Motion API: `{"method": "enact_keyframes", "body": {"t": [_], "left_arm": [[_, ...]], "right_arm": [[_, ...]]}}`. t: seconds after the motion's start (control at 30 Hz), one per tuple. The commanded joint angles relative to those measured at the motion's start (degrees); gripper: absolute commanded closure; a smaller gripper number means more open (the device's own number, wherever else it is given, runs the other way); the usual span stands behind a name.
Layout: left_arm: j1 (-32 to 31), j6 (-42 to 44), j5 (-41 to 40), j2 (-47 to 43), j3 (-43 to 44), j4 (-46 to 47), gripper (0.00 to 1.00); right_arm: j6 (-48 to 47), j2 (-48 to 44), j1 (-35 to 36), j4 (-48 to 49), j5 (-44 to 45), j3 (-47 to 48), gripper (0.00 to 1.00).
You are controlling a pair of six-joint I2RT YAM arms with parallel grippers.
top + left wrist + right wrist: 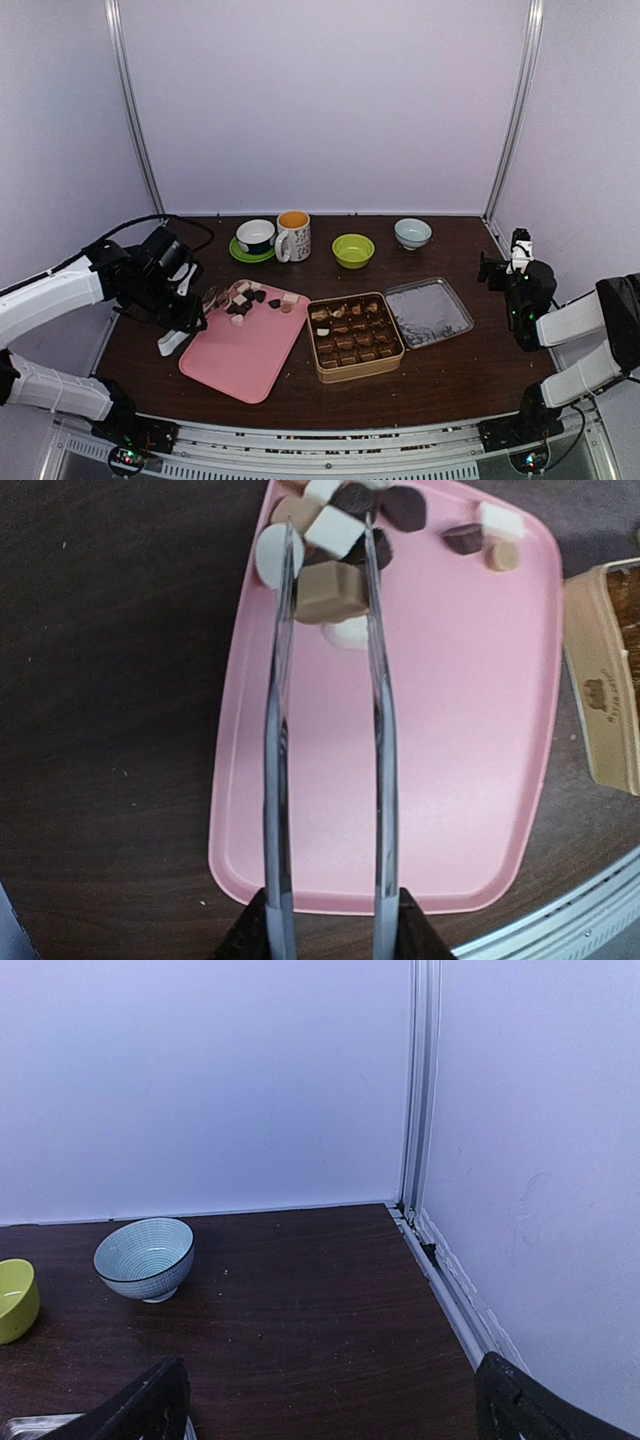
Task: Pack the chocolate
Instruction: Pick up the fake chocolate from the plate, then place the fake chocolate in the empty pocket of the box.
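Squeezing the metal tongs (277, 730), the left end effector (330, 935) pinches a tan piece of the chocolate (330, 590) between their tips, at the pile on the far end of the pink tray (450, 780), probably bound for the gold tin (355, 337). The right end effector (335, 1410) hangs wide open over the tabletop (300, 1290), out of the way.

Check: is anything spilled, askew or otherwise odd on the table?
Nothing spilled. The pink tray lies at a slant beside the open gold tin, loose chocolate pieces bunched at its far end. A silver tray lies beside the tin. The left gripper holds the tongs over the pieces.
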Motion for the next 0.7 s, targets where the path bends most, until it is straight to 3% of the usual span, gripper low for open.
{"method": "enact_keyframes", "body": {"t": [0.0,0.27,0.5,0.67], "left_arm": [[-0.3,4.0,6.0,-5.5,3.1,1.1,0.69],[-6.2,7.0,16.7,-7.4,1.8,16.1,0.73],[-15.6,9.2,16.2,2.8,4.6,23.5,0.72],[-18.9,10.0,15.2,11.5,7.5,26.2,0.72]], "right_arm": [[0.2,0.1,-0.4,1.2,0.0,0.6,0.0],[0.2,0.1,-0.4,1.2,-0.1,0.5,0.0],[0.1,0.1,-0.3,1.2,0.0,0.6,0.0],[0.1,0.1,-0.4,1.2,0.0,0.5,0.0]]}}
